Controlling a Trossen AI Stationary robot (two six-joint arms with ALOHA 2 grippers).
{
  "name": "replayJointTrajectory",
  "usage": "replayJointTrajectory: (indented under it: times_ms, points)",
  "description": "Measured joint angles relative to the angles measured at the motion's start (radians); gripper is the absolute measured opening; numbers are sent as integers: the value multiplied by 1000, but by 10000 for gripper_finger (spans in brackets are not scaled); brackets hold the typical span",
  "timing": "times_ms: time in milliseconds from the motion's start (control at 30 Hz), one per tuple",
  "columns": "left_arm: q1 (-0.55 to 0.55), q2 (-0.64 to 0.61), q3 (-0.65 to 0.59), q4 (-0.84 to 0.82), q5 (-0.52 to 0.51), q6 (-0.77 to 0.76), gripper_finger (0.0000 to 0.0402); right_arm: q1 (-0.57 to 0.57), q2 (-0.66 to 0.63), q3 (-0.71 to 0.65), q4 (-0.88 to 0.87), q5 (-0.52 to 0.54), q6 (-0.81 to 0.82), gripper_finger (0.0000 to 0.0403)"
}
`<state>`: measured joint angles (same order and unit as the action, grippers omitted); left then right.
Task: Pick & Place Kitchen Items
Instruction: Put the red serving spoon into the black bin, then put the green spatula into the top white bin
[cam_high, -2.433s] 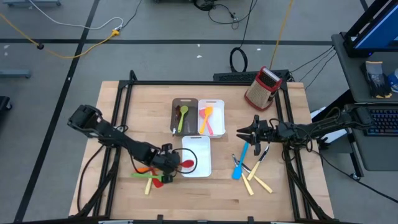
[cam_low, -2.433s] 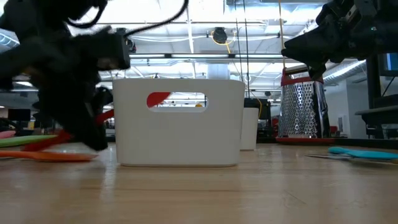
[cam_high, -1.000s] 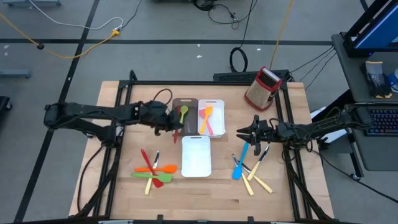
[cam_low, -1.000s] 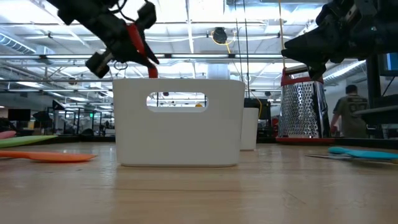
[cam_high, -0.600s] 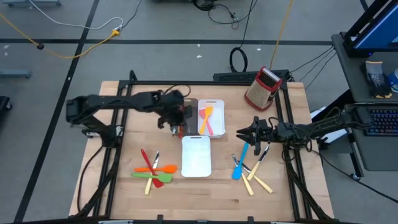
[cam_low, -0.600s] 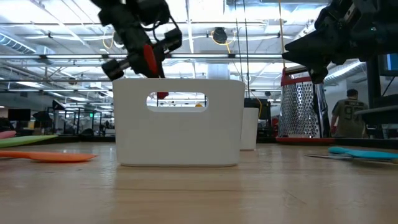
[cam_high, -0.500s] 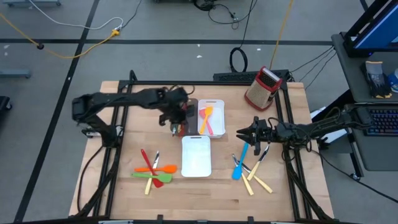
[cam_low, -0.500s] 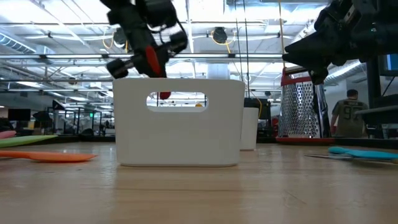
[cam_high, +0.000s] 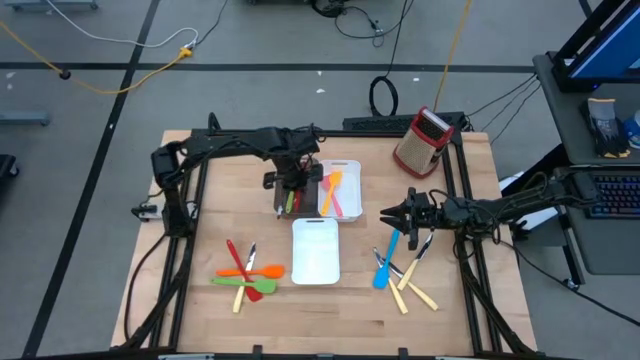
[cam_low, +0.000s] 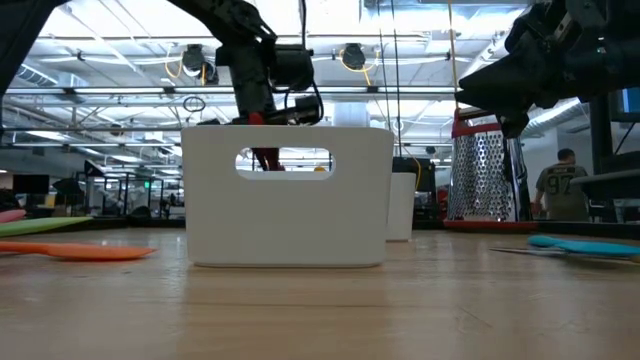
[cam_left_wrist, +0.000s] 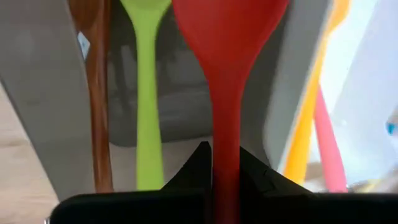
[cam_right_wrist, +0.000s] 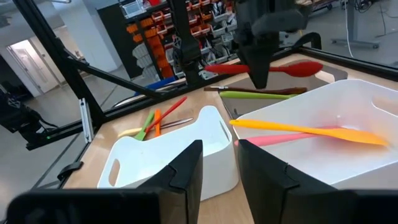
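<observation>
My left gripper (cam_high: 292, 182) hangs over the dark-brown tray (cam_high: 308, 165), shut on a red spoon (cam_right_wrist: 292, 68). A green spoon (cam_left_wrist: 147, 93) and a brown spoon (cam_left_wrist: 98, 93) lie in that tray. The white tray beside it (cam_high: 347, 168) holds an orange spatula (cam_right_wrist: 311, 132) and a pink utensil (cam_left_wrist: 328, 143). My right gripper (cam_high: 385, 214) waits open and level right of the trays, holding nothing. More utensils lie flat on the table in a left pile (cam_high: 245, 275) and a right pile (cam_high: 400, 272). My left gripper pinches the red spoon's handle (cam_left_wrist: 225, 163) between its two fingers, coming from above and slanting steeply down. The fingers lie across the handle. The spoon is lifted clear and about level, its bowl (cam_left_wrist: 230, 25) sticking out over the dark-brown tray.
A second white tray (cam_high: 316, 250) stands nearer the front edge, in front of the other two. A red-and-metal box grater (cam_high: 420, 140) stands at the far right. A black frame (cam_high: 330, 131) runs round the table. A person (cam_low: 560, 190) stands in the room behind.
My left gripper has carried the red spoon toward the table's back, from in front of the dark-brown tray to above it. It has tipped from a shallow slant to pointing steeply down and risen a little. The spoon stays in the hold.
</observation>
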<state>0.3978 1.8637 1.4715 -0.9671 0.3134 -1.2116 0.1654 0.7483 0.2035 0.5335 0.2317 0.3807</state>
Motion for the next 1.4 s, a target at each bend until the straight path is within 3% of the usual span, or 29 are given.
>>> replayJointTrajectory:
  times_ms: [167, 633, 767, 900, 1167, 1400]
  points:
    - [17, 11, -2, -11, 6, -2, 26, 0, 0, 0, 0, 0, 0, 93]
    - [14, 14, -2, 2, -17, 49, 127, 0, 0, 0, 0, 0, -3, 93]
    - [17, -25, -3, -40, 51, 78, 150, 0, 0, 0, 0, 0, -3, 93]
    - [0, -127, -3, -82, 48, 83, 147, 0, 0, 0, 0, 0, -3, 93]
    - [-185, -362, -3, -100, -103, 86, 113, 0, 0, 0, -1, 0, -3, 93]
    - [-435, -425, -3, -102, -219, 79, 102, 0, 0, 0, -1, 3, -11, 93]
